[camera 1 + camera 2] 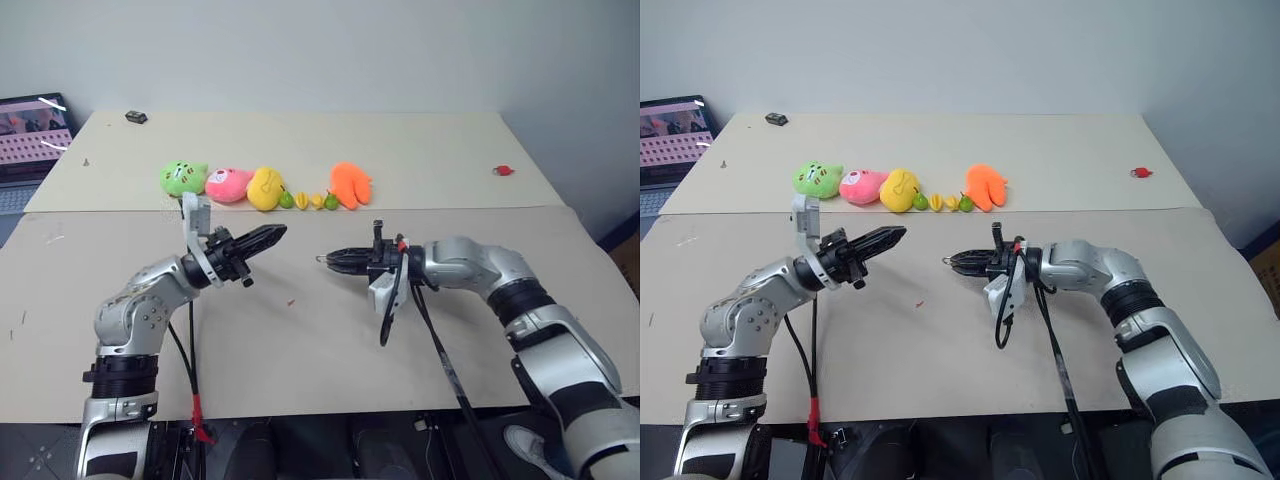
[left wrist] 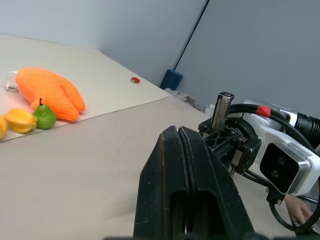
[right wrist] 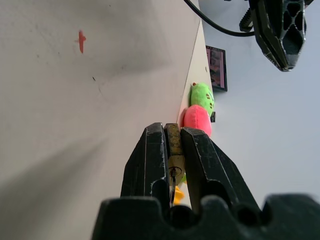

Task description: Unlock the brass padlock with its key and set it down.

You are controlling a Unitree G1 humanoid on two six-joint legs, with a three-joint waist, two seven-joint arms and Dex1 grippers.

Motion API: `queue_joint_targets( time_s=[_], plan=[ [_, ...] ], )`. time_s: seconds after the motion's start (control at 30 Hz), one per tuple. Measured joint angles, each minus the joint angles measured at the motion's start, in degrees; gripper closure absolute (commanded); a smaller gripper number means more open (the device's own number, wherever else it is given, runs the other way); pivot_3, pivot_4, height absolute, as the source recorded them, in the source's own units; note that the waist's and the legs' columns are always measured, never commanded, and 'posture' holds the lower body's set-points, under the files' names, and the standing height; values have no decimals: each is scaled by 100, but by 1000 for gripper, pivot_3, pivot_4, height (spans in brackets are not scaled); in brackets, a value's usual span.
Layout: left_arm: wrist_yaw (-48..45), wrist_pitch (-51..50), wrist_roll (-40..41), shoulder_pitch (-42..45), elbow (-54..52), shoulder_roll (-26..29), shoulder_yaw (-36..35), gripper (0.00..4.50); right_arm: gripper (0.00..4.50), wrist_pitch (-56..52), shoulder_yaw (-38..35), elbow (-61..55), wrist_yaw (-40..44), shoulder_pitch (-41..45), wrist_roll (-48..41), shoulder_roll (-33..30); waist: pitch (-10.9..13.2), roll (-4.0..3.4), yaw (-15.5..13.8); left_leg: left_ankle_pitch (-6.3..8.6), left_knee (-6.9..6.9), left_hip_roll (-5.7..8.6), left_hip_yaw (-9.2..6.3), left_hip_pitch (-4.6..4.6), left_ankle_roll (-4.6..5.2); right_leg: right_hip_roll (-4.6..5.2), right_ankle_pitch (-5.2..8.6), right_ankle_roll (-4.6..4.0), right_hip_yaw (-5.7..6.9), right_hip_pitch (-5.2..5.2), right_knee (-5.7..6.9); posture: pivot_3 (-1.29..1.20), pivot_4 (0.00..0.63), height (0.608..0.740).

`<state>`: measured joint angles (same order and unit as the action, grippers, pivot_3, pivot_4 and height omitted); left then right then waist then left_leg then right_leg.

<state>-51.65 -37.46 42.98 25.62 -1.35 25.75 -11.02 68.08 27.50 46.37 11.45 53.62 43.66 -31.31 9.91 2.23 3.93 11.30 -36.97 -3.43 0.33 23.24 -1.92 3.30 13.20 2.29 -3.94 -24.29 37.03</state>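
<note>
Two grippers face each other mid-frame. The left gripper (image 1: 272,235) is closed on nothing; the right gripper (image 1: 330,262) pinches the brass padlock (image 3: 173,142), the key in its keyhole seen edge-on in the right wrist view.

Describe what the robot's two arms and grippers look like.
Both arms are silver-grey metal with black joint bands. Each ends in a gripper of two black fingers: left gripper, right gripper. A white camera block sits at each wrist. Black cables hang from both arms, with red tape on them.
</note>
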Motion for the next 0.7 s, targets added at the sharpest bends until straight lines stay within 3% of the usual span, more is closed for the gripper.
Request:
queue_joint_targets(
  time_s=[0.17, 0.53, 0.7],
  plan=[
    [237, -27, 141, -94, -134, -89, -123, 4439, 4307, -46, 144, 130, -493, 150, 245, 345, 3, 5, -1, 0, 0, -1, -1, 1, 0, 0, 0, 0, 1, 0, 0, 0, 150, 722],
    [448, -31, 249, -217, -264, -121, -166, 4439, 4307, 369, 590, -595, -153, -865, 190, 215, 6, 11, -12, 0, -1, 4, -4, -5, -1, 2, 0, 1, 0, 7, 1, 0, 150, 722],
    [471, -35, 267, -271, -296, -128, -150, 4439, 4307, -94, 553, -115, -484, -348, 358, 282, 7, 12, 15, -1, -1, 3, -5, -6, -1, 0, -1, -1, -1, 4, 3, 0, 150, 722]
  ],
)
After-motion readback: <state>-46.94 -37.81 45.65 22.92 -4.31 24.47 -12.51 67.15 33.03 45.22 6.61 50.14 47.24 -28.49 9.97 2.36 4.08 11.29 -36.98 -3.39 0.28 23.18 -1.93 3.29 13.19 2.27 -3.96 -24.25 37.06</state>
